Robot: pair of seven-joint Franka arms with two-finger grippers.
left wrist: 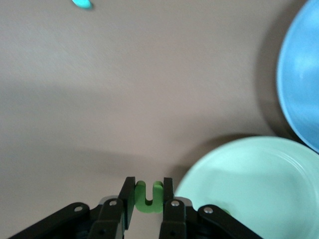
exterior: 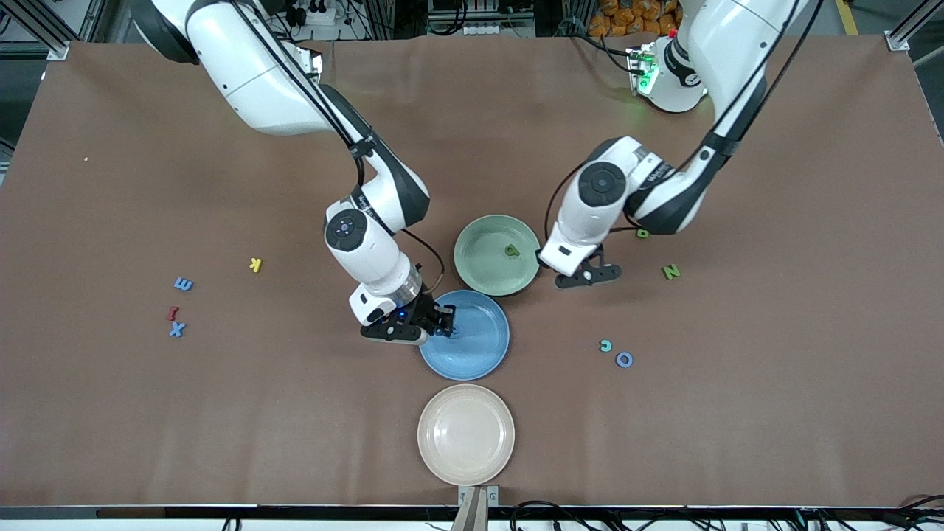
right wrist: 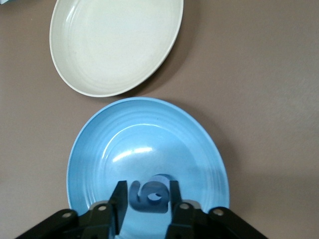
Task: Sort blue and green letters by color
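Note:
My left gripper (exterior: 588, 276) is over the table right beside the green plate (exterior: 479, 276), shut on a leaf-green U-shaped letter (left wrist: 149, 198); the plate's rim (left wrist: 239, 164) shows next to it. One green letter (exterior: 512, 251) lies in that plate. My right gripper (exterior: 445, 325) is low over the blue plate (exterior: 479, 361), shut on a blue 6-shaped piece (right wrist: 149, 196). Loose on the table: a blue E (exterior: 183, 284), a blue X (exterior: 176, 330), a blue O (exterior: 624, 360), a green D (exterior: 643, 234) and a green N (exterior: 670, 272).
A beige plate (exterior: 466, 434) sits nearest the front camera, just below the blue plate. A yellow Y (exterior: 255, 265) and a red letter (exterior: 172, 313) lie toward the right arm's end. A teal C (exterior: 605, 345) lies beside the blue O.

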